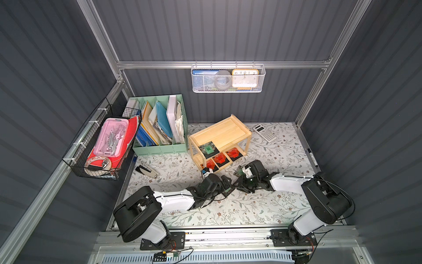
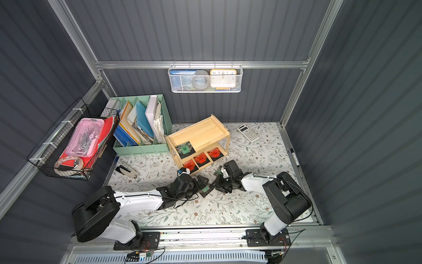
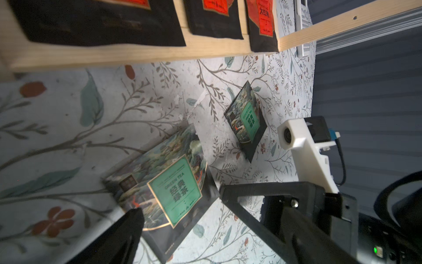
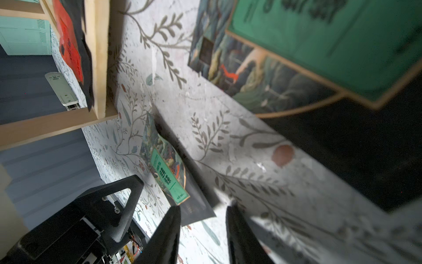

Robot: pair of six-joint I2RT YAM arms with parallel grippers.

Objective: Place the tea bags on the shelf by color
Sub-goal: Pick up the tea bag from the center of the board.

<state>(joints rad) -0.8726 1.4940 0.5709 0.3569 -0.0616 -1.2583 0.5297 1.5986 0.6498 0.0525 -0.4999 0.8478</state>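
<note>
The left gripper (image 3: 179, 202) holds its fingers wide astride a green tea bag (image 3: 159, 182) on the table (image 1: 262, 205) just in front of the shelf (image 1: 219, 130), contact unclear. The right gripper (image 4: 203, 205), close beside it, has parted fingers with bare table between and a second green tea bag (image 4: 274, 68) nearby. On the shelf a third green tea bag (image 1: 208, 148) sits at the top tier's front corner and three orange tea bags (image 1: 220, 158) line the lower tier; a file organizer (image 1: 159, 148) stands just beside the shelf.

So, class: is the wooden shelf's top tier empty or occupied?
Occupied: one green tea bag lies in a corner of the top tier; the rest is bare wood.
</note>
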